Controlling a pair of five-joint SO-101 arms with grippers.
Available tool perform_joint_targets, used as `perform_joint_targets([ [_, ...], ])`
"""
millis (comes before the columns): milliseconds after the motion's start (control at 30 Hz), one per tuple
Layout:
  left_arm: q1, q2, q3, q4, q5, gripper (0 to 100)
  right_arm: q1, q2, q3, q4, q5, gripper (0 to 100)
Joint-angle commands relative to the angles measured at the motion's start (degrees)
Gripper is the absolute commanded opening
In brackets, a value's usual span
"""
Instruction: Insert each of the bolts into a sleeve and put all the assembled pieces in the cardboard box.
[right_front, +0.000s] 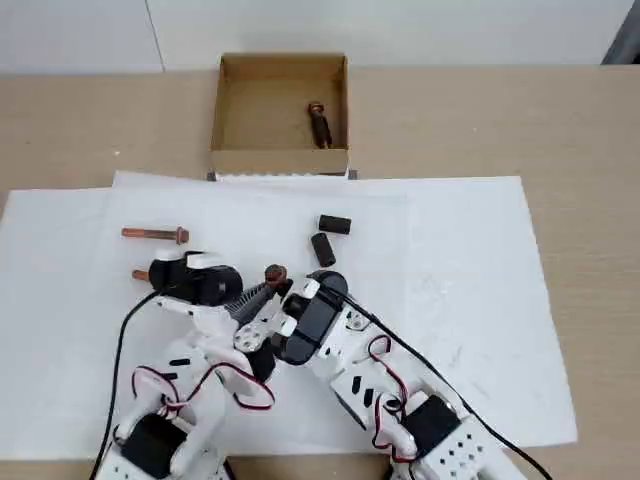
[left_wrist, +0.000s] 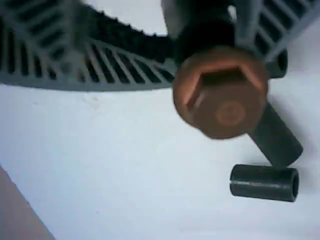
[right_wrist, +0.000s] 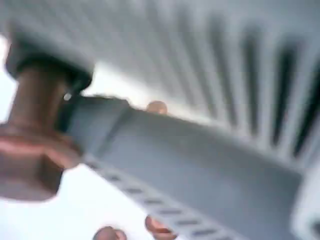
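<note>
Altogether two loose sleeves (right_front: 334, 224), two bare bolts (right_front: 155, 234) (one half-hidden).

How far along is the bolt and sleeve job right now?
One assembled piece lies in the cardboard box. In hand: a bolt, shank in a dark sleeve, held off the paper. Left: two loose bolts, one half hidden by an arm, and two loose sleeves.

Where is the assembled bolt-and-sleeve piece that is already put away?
In the high view, the assembled piece lies inside the cardboard box, near its right-hand wall, beyond the white paper's far edge.
</note>
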Motion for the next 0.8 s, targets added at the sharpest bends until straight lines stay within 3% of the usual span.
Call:
perform_joint_targets([
  [0,-0.09,-0.44,-0.4,0.53,-0.62,24,0.13,-0.84,-2.55,-1.98,0.26,0.3],
  [600,-9.58,-0.44,-12.44,3.87,-5.01,24,0.22,-0.75,0.26,-1.89,0.09,0.3],
  [667,-12.4,-0.44,-13.23,3.6,-5.63,19,0.48,-0.75,0.26,-1.89,0.09,0.3],
  [767,-16.88,-0.53,-13.23,3.52,-9.85,5,2.95,-0.75,0.26,-1.89,0.0,0.3],
])
